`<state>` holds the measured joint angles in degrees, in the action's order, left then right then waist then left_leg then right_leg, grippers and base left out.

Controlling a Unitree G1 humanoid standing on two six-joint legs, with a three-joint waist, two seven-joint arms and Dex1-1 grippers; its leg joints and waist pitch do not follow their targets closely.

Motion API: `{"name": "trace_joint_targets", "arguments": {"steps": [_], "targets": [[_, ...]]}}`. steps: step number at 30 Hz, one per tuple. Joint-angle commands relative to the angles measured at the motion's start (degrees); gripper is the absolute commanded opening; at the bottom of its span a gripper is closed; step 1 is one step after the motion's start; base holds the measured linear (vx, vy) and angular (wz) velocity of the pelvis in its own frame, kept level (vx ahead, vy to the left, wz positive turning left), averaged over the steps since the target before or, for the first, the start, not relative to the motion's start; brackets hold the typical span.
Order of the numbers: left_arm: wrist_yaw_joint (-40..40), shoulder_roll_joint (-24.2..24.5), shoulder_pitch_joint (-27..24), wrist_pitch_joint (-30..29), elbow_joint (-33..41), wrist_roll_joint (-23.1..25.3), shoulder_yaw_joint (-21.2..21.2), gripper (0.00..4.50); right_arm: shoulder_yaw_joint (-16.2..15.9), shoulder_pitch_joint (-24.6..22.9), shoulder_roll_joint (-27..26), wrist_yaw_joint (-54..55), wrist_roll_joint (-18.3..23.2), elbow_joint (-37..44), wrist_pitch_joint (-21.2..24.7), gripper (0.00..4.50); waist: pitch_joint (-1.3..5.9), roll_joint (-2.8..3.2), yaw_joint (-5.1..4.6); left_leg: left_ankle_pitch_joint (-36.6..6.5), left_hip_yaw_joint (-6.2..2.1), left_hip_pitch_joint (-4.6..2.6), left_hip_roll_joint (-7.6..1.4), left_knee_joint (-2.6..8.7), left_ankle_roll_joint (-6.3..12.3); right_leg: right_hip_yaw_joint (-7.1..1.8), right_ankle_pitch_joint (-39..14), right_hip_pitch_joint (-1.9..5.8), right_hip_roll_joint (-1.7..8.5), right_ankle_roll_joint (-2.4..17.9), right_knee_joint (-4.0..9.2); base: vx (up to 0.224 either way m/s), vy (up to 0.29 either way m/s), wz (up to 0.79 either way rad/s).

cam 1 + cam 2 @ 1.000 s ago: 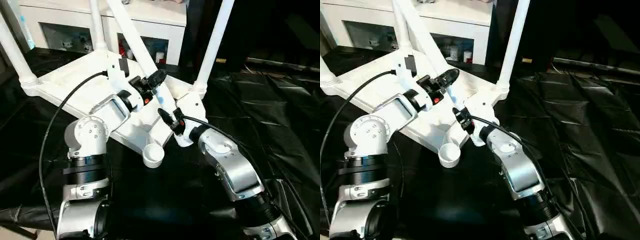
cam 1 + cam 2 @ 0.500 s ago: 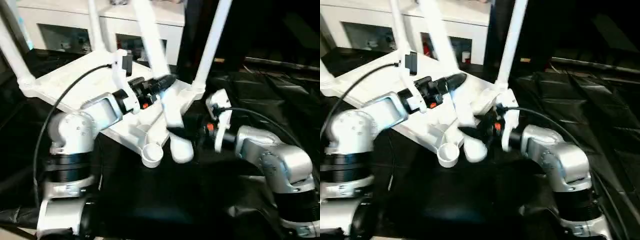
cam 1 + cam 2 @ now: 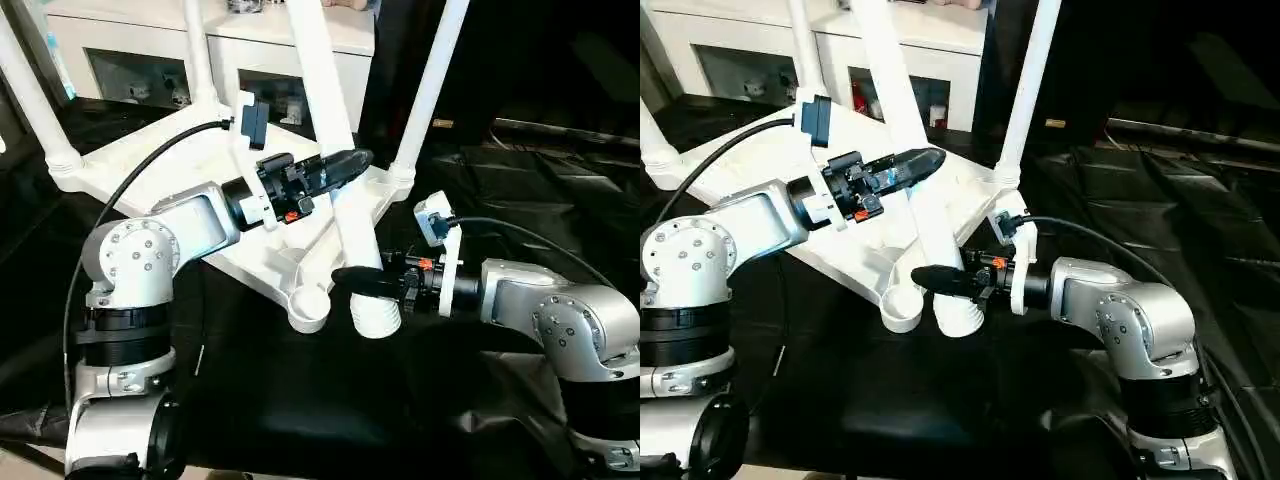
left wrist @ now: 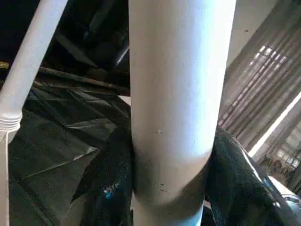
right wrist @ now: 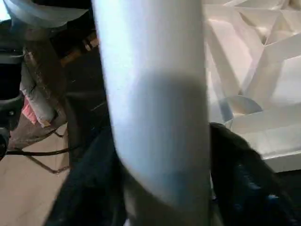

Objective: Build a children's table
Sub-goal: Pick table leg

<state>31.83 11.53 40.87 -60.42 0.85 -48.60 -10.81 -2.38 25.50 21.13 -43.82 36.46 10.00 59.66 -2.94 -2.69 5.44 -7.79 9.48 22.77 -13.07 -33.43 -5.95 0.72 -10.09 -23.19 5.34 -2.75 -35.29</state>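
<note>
The right hand [image 3: 372, 283] clasps the fourth leg [image 3: 340, 190] near its threaded end, apparently to steer it; the left hand [image 3: 340, 168] grips it higher, steadying. The leg's end hangs just beside the empty corner socket [image 3: 309, 308] of the upturned tabletop [image 3: 150, 160].

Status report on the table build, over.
Left gripper and right gripper both shut on long white cylindrical leg. Empty round corner socket beside its threaded end. Nothing blocking.
</note>
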Motion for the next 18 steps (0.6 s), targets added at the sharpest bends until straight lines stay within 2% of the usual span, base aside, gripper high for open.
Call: {"name": "trace_joint_targets", "arguments": {"steps": [1,3,6,7,9,10,15,18], "targets": [[1.79,0.37,1.17,-0.13,1.01,-0.86,1.19,1.79,0.4,0.25,0.96,2.34,-0.36,-0.25,0.87,2.42,4.16,0.47,0.21,-13.93,1.07,-1.5,1.33,3.66,-3.65,0.04,-11.35,2.22,0.23,8.25,3.93,0.0,0.0,0.0],[1.98,0.52,1.02,0.04,0.94,-0.66,1.48,1.79,0.38,0.23,0.64,2.89,-0.84,-0.5,0.43,2.16,4.19,0.42,0.22,-13.75,1.08,-1.5,1.33,3.67,-3.71,0.04,-11.22,2.21,0.21,8.27,3.89,0.0,0.0,0.0],[2.0,0.63,0.77,0.75,0.83,0.15,2.04,1.79,0.65,0.28,-0.27,3.58,-1.32,-0.86,-0.32,2.06,4.21,0.51,0.23,-13.76,1.08,-1.52,1.32,3.66,-3.74,0.03,-10.59,2.21,0.21,8.47,3.86,0.0,0.0,0.0],[1.59,0.46,0.64,1.09,0.89,0.63,2.33,2.35,0.85,0.28,-0.82,4.25,-1.66,-1.03,-0.81,2.03,4.19,0.56,0.18,-13.83,1.07,-1.47,1.33,3.68,-3.79,0.04,-10.69,2.21,0.23,8.47,3.88,0.0,0.0,0.0],[-0.57,-0.5,0.87,0.92,0.07,1.11,1.84,2.49,1.28,0.27,-1.73,5.48,-2.16,-1.28,-1.5,2.01,4.18,0.56,0.08,-14.0,1.06,-1.42,1.32,3.7,-3.95,0.04,-10.82,2.24,0.25,8.48,3.86,0.0,0.0,0.0],[-1.3,-0.94,0.91,1.1,-0.25,1.24,1.7,2.55,1.42,0.3,-2.14,6.02,-2.32,-1.43,-1.79,1.99,4.16,0.81,0.11,-14.25,1.04,-1.51,1.34,3.7,-4.12,0.02,-11.09,2.13,0.26,8.44,3.91,0.0,0.0,0.0],[-6.43,-3.55,-0.37,3.84,1.13,4.16,3.27,2.98,1.53,0.12,-3.55,8.28,-2.75,-1.25,-2.81,1.95,4.22,0.55,0.21,-14.75,1.02,-1.48,1.29,3.71,-4.15,0.05,-11.48,2.23,0.25,7.69,4.07,0.0,0.0,0.0],[-5.76,-4.8,-1.47,3.93,2.68,3.35,3.88,3.19,1.4,-0.02,-3.99,8.36,-2.64,-0.93,-2.96,1.93,4.21,0.54,0.19,-13.88,1.02,-1.3,1.3,3.69,-3.99,0.03,-10.65,2.29,0.27,7.64,4.02,0.0,0.0,0.0]]}}
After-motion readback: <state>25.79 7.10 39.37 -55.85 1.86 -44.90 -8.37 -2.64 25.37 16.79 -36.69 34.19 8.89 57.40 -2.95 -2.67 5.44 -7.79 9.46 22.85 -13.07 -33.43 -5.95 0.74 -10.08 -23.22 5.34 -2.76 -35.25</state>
